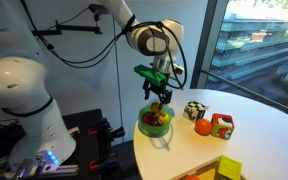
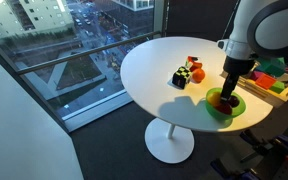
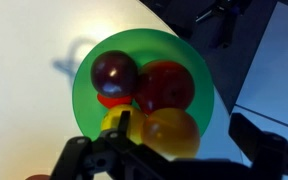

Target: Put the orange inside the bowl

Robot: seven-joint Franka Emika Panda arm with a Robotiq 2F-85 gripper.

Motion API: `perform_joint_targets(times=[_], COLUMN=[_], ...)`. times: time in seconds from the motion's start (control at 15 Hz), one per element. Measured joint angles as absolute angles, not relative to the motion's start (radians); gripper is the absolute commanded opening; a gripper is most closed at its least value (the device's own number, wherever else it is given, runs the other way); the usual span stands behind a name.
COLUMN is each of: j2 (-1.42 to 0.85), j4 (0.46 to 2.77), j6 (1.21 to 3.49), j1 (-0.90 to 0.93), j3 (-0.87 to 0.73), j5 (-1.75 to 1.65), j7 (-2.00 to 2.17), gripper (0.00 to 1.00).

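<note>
The orange (image 3: pixel 172 132) lies inside the green bowl (image 3: pixel 199 70), against a dark red fruit (image 3: pixel 114 72), a red fruit (image 3: pixel 165 88) and a yellow piece (image 3: pixel 114 122). In the wrist view my gripper (image 3: pixel 184 131) hangs straight above the orange, open, its jaws spread wide to either side and apart from the fruit. In both exterior views the gripper (image 1: pixel 160 96) (image 2: pixel 227 88) stands just over the bowl (image 1: pixel 144 127) (image 2: pixel 236 107) at the round white table's edge. The fingers hide only a little of the bowl's contents in those views.
On the white table (image 1: pixel 254 145) sit a black-and-yellow cube (image 1: pixel 193 110), a red-orange round fruit (image 1: pixel 202 127) and a red-and-green block (image 1: pixel 221 125). A yellow object (image 1: pixel 229 168) lies near the front edge. A tray of coloured pieces (image 2: pixel 271 76) stands on the table, at its edge. Windows border the table.
</note>
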State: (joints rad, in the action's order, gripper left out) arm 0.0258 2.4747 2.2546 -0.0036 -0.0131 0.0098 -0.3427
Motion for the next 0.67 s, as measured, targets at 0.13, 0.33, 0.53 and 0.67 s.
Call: perform_joint_targets(times=[0.13,0.33,0.53,0.67], j2=[0.031,0.043,0.061,0.075], j4=[2.465,2.448,2.431,2.425], j6=[2.243,2.214,2.167,2.152], j1=[-0.004,-0.005,-0.008,-0.011], j3=[-0.016,-0.023,-0.03,-0.037], j5=[0.013,0.015,0.015,0.014], j7=[-0.349,-0.357,-0.358,-0.358], gripper=[1.0,1.0,1.0,1.0])
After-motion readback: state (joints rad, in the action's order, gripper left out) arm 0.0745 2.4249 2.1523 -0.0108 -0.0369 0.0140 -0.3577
